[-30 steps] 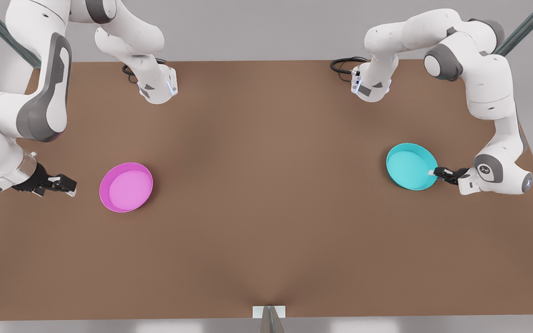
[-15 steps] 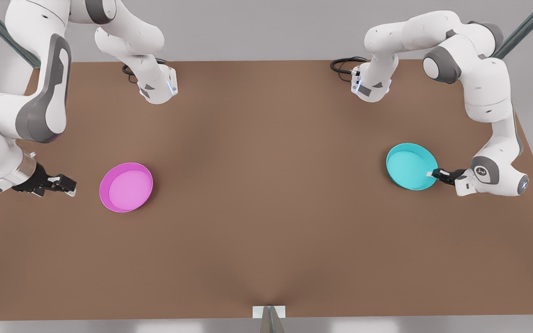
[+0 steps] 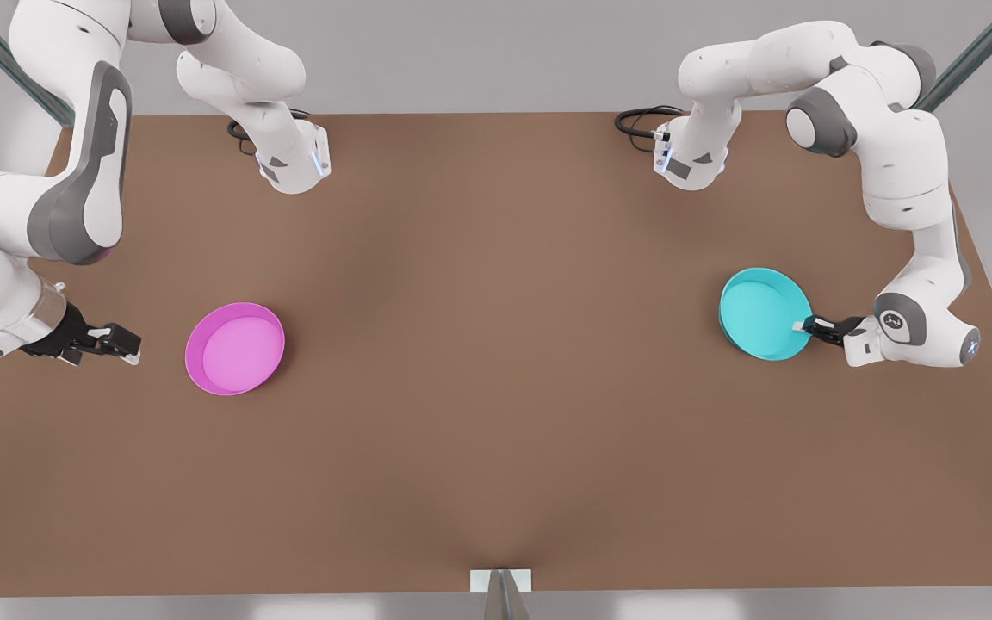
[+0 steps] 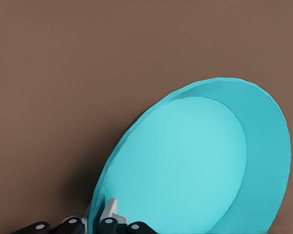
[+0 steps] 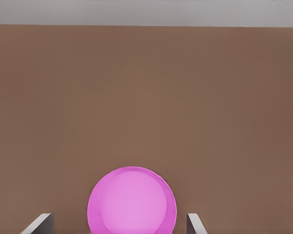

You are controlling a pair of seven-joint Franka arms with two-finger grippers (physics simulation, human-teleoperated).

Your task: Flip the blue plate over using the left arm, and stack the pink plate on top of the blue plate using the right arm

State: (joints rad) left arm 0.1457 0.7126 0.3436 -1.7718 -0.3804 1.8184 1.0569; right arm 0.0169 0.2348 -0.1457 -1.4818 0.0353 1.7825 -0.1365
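The left gripper [image 3: 806,325], on the front view's right, is pinching the rim of the blue plate [image 3: 763,313] between its fingers [image 4: 109,210], which are closed on the edge nearest the wrist. The plate is sitting open side up and appears to be tipping slightly, its gripped edge raised off the brown table [image 3: 496,413]; in the left wrist view the blue plate [image 4: 195,161] is leaning at an angle, casting a shadow beneath it.

The right gripper [image 3: 121,343], on the front view's left, is hovering low with its fingers [image 5: 39,223] spread apart, pointing at the pink plate [image 3: 235,349]. That plate [image 5: 132,201] is lying flat, open side up, near the fingertips but apart from them, well away from the blue one.
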